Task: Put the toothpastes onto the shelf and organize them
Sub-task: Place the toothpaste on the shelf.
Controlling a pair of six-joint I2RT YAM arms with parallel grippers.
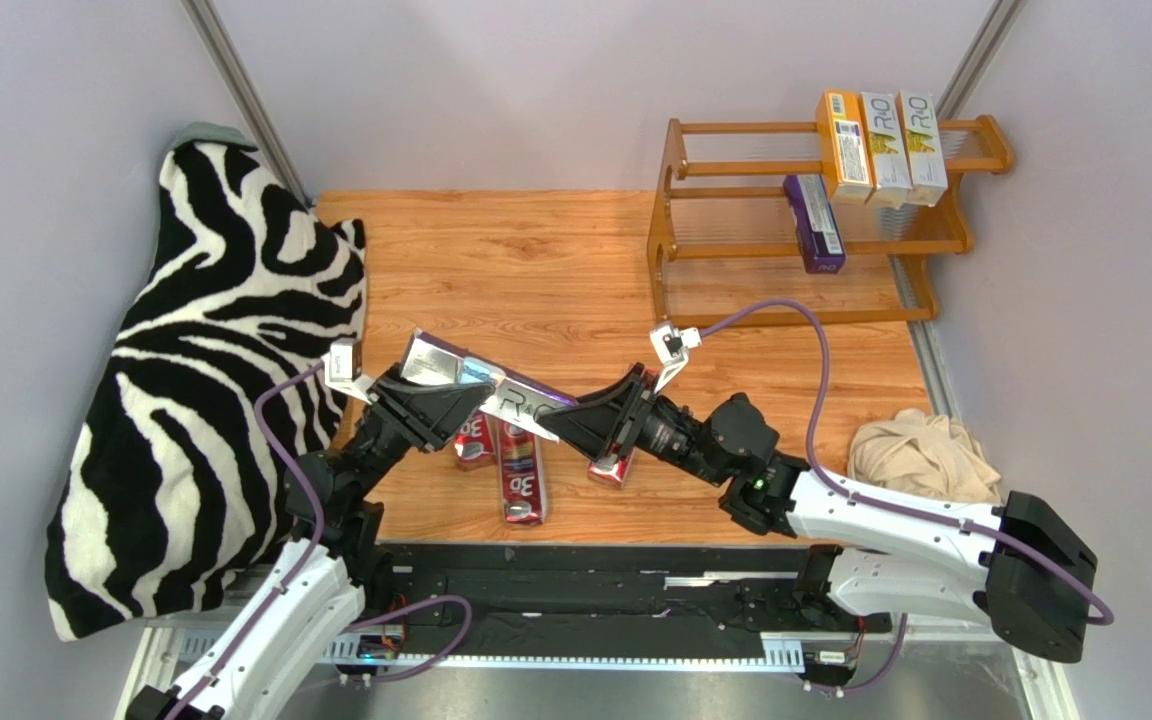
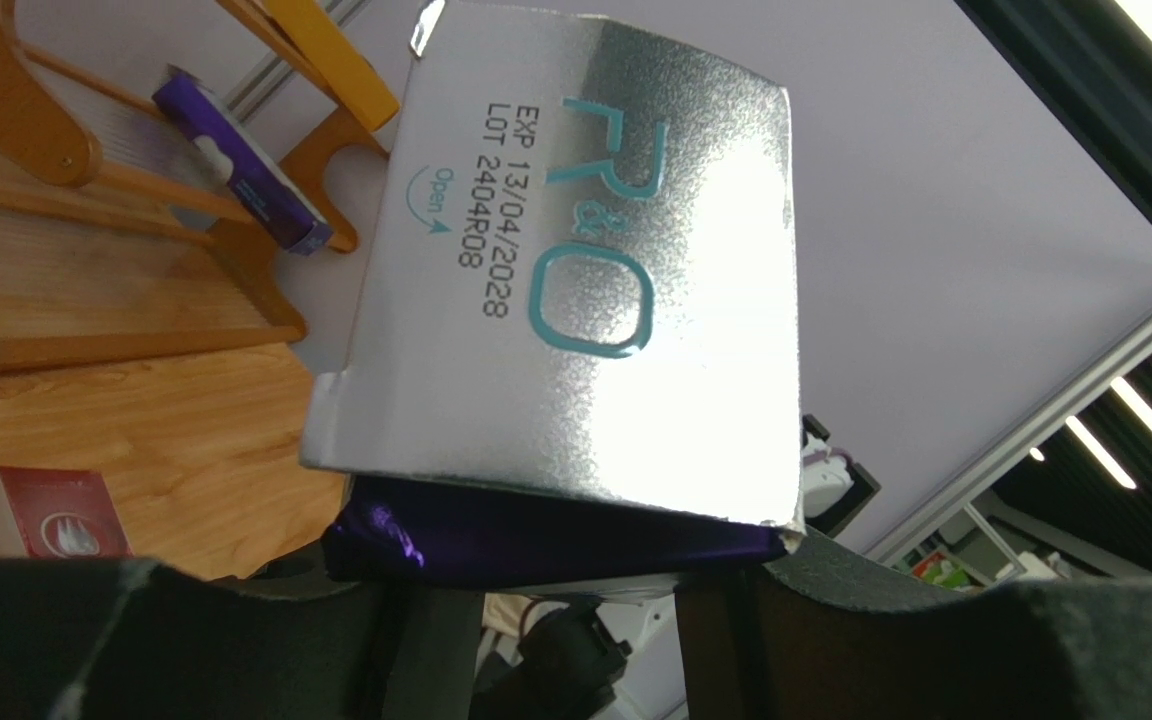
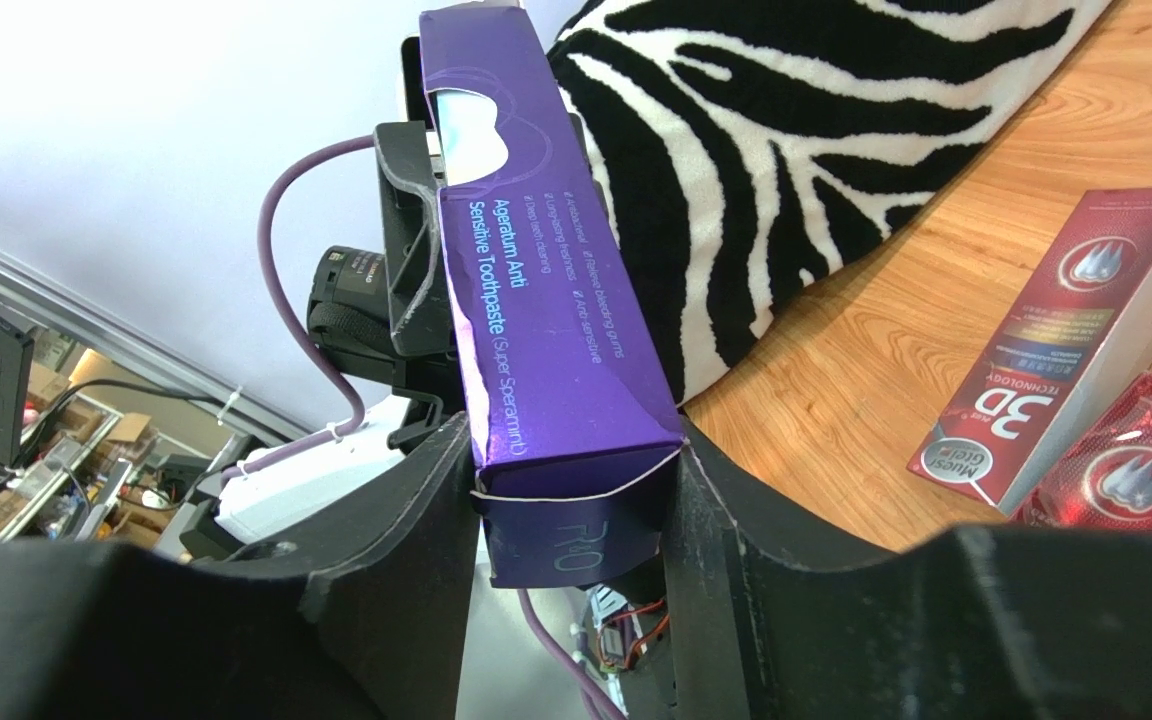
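Note:
A purple toothpaste carton with a silver face (image 1: 485,387) hangs over the table between both arms. My left gripper (image 1: 432,402) is shut on its left end and my right gripper (image 1: 605,420) on its right end. The left wrist view shows the silver face (image 2: 582,285) above my left gripper (image 2: 567,578). In the right wrist view the purple side (image 3: 537,285) sits in my right gripper (image 3: 575,510). Three red cartons (image 1: 522,477) lie on the table below. The shelf (image 1: 687,248) at the back right carries three cartons side by side on top and a purple one (image 1: 814,222) lower down.
A zebra-patterned cushion (image 1: 192,375) leans along the table's left side. A crumpled beige cloth (image 1: 920,450) lies at the right edge near my right arm. Grey walls close in the back and sides.

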